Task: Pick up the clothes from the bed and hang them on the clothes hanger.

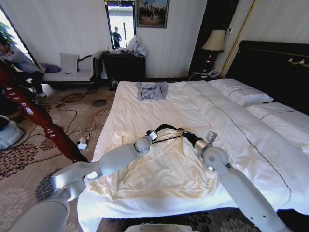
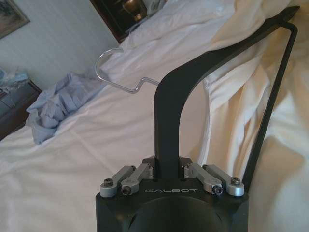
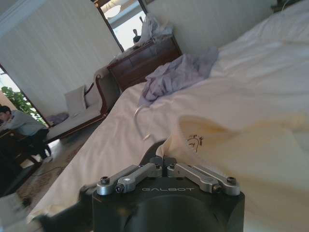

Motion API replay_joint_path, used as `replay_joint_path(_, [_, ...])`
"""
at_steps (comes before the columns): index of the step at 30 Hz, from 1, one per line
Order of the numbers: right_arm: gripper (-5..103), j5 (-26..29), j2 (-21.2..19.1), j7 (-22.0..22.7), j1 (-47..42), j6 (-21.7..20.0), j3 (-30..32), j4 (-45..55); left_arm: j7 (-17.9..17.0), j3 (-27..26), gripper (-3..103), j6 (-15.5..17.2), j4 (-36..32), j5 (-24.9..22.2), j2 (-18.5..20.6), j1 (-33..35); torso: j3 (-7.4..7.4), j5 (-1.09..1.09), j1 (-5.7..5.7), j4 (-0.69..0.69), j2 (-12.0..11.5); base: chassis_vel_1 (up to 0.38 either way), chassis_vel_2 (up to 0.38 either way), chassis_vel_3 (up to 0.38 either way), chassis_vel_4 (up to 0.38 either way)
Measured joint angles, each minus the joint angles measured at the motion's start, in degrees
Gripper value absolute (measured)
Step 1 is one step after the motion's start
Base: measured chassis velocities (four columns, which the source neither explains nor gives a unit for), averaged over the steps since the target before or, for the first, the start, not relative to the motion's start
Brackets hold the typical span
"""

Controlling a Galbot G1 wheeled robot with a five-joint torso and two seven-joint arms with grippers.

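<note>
Head view: the clothes (image 1: 159,171) lie spread flat on the bed (image 1: 251,140), near its foot edge, collar end toward the far side. The clothes hanger (image 1: 166,129) rests at the collar. The left tool (image 1: 153,135) and right tool (image 1: 187,136) meet there from either side, presumably so one steadies the hanger while the other works the fabric over it. A small blue-grey garment (image 1: 151,90) lies well apart, further up the bed.

Left wrist view: the left tool (image 2: 167,166) is clamped on one of the hanger's black arms, well out from the wire hook (image 2: 118,70). One hanger arm runs under the cream fabric (image 2: 231,87); the straight bar (image 2: 270,111) stays outside it.

Right wrist view: the right tool (image 3: 164,162) has its jaws drawn together, pinching the garment's collar edge (image 3: 193,142) beside the label, likely to hold the neck opening taut. The hook (image 3: 140,121) shows just beyond.
</note>
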Motion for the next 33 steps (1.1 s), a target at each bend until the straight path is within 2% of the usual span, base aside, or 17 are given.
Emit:
replay_joint_path(9, [0, 3.07, 2.51, 0.21, -0.56, -0.56, -0.44, 0.88, -0.26, -0.55, 22, -2.04, 3.85, 1.56, -4.04, 0.36, 0.00, 0.00, 0.00, 0.00, 0.00, 0.000, 0.000, 0.000, 0.000])
replay_joint_path(19, [0, 4.17, 1.79, -1.26, -4.74, -0.79, 0.42, 3.07, -0.94, -2.43, 22, -4.59, 7.73, 3.93, -7.13, 0.44, 0.00, 0.00, 0.00, -0.01, 0.00, 0.000, 0.000, 0.000, 0.000])
replay_joint_path(28, [0, 3.94, 1.71, -2.08, -5.80, -0.96, 0.44, 4.53, -1.10, -2.68, 22, -5.86, 7.89, 5.03, -6.98, 0.57, 0.00, 0.00, 0.00, 0.00, 0.00, 0.000, 0.000, 0.000, 0.000])
replay_joint_path(33, [0, 0.54, 1.34, -3.43, -6.69, -1.33, 0.04, 6.16, -1.41, -2.94, 22, -6.34, 7.80, 5.27, -7.03, 1.10, 0.00, 0.00, 0.00, 0.00, 0.00, 0.000, 0.000, 0.000, 0.000])
